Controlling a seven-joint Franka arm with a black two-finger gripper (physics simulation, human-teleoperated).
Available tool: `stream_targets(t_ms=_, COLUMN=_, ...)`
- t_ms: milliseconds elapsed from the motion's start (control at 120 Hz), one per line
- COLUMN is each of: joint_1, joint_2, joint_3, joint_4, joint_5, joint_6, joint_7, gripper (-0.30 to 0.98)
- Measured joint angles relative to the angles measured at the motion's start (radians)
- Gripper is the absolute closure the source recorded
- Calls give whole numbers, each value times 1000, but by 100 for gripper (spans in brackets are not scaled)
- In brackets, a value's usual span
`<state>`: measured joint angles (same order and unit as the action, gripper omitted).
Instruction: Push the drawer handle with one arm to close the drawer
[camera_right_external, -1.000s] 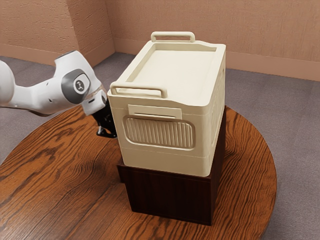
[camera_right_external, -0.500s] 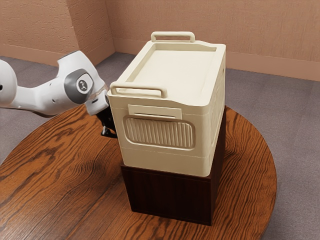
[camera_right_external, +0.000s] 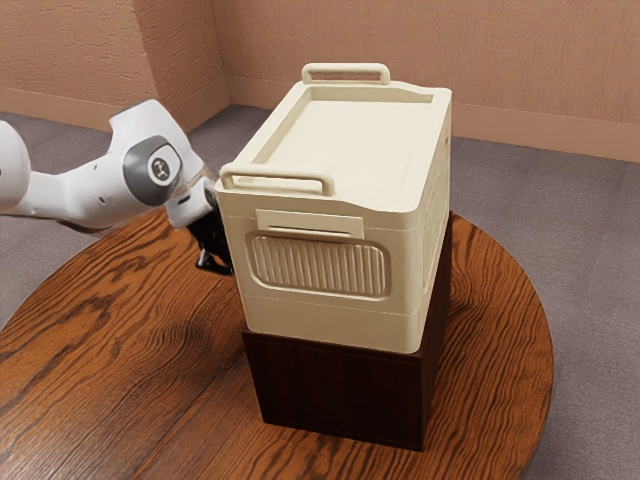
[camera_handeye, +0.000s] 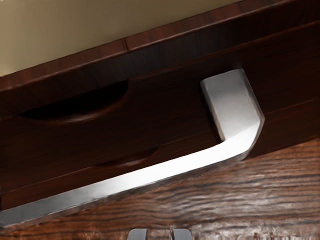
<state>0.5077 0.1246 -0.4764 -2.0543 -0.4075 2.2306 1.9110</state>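
Note:
Beside the cream box's near left edge, low in the exterior view, is my black gripper (camera_right_external: 214, 264), partly hidden by the box. In the wrist view the two tips of my gripper (camera_handeye: 160, 234) stand apart, with nothing held between them. The silver drawer handle (camera_handeye: 172, 166) crosses in front of them; whether they touch it I cannot tell. Behind the handle lies the dark wooden drawer front (camera_handeye: 165, 112), close under the cabinet's top edge. The dark cabinet (camera_right_external: 335, 390) shows a straight left edge in the exterior view.
A large cream box (camera_right_external: 320, 315) with two top handles rests on the cabinet, rising right beside my hand. The round wooden table (camera_right_external: 120, 370) carries the cabinet, and its grain shows below the handle in the wrist view.
The drawer part that jutted out at the cabinet's left a second ago has moved in, level with the cabinet's edge. My arm moved toward the cabinet, then slightly back.

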Motion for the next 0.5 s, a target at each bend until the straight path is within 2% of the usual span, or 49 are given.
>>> stream_targets(t_ms=125, joint_1=99, joint_2=-38, joint_3=6, joint_4=26, joint_5=42, joint_6=-40, joint_7=-11, gripper=43)
stream_targets(t_ms=225, joint_1=184, joint_2=-39, joint_3=9, joint_4=109, joint_5=137, joint_6=-112, joint_7=-62, gripper=27)
stream_targets(t_ms=333, joint_1=217, joint_2=-36, joint_3=16, joint_4=257, joint_5=259, joint_6=-236, joint_7=-136, gripper=16)
stream_targets(t_ms=500, joint_1=239, joint_2=-41, joint_3=14, joint_4=432, joint_5=346, joint_6=-369, joint_7=-235, gripper=7)
